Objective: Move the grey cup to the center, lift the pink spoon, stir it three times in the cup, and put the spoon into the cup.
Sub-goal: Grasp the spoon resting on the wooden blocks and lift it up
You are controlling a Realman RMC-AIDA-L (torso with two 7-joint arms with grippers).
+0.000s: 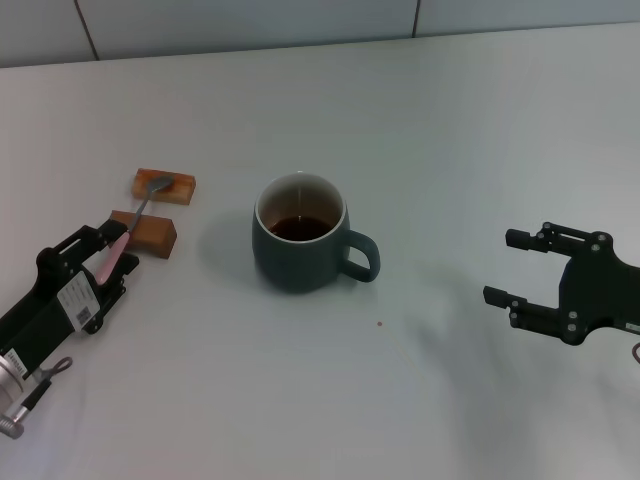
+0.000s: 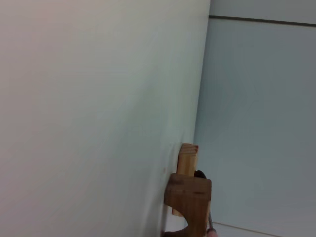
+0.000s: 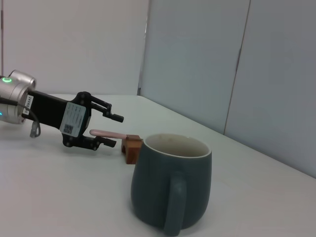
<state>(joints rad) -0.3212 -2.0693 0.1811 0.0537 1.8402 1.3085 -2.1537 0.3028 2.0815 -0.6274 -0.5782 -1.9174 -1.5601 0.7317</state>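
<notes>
The grey cup (image 1: 300, 240) stands upright in the middle of the white table, with dark liquid inside and its handle turned toward my right side; the right wrist view shows the cup (image 3: 170, 185) close up. The pink spoon (image 1: 128, 225) lies across two brown blocks, its metal bowl on the far block and its pink handle (image 3: 106, 133) pointing toward my left arm. My left gripper (image 1: 115, 247) is open, with its fingers on either side of the handle's end; it also appears as the left gripper (image 3: 116, 131) in the right wrist view. My right gripper (image 1: 500, 266) hangs open to the right of the cup, holding nothing.
The two brown wooden blocks (image 1: 165, 185) (image 1: 145, 232) sit left of the cup, and the blocks (image 2: 190, 197) also take up a small area low in the left wrist view. The white table (image 1: 400, 130) ends at a pale wall behind.
</notes>
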